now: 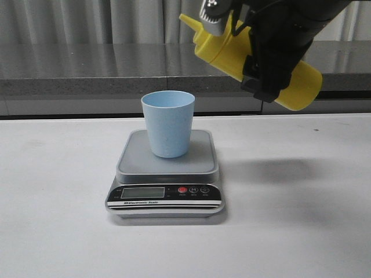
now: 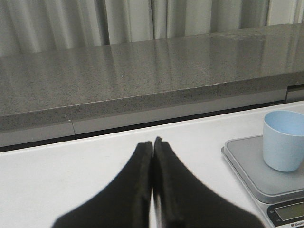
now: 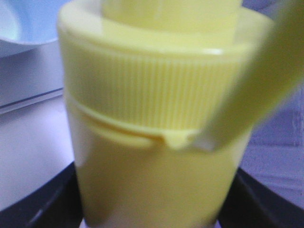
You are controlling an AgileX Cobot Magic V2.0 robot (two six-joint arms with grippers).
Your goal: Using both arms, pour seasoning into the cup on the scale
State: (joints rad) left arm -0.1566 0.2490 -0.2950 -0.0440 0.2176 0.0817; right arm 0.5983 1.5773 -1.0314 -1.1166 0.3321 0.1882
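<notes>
The pale blue cup (image 1: 168,123) stands upright on the silver-grey scale (image 1: 133,162) at the table's middle. Above and to its right, my right gripper (image 1: 264,55) is shut on the yellow seasoning bottle (image 1: 298,81), held in the air. The bottle lies tilted, its nozzle pointing up-left, higher than the cup and right of its rim. The right wrist view is filled by the bottle (image 3: 152,142) and its ribbed collar, with the cup (image 3: 23,21) beyond. My left gripper (image 2: 153,142) is shut and empty over the table, left of the scale (image 2: 247,166) and cup (image 2: 284,140).
A grey stone ledge (image 1: 87,66) runs along the far edge of the white table (image 1: 58,231), with curtains behind. The scale's display and buttons face the near edge.
</notes>
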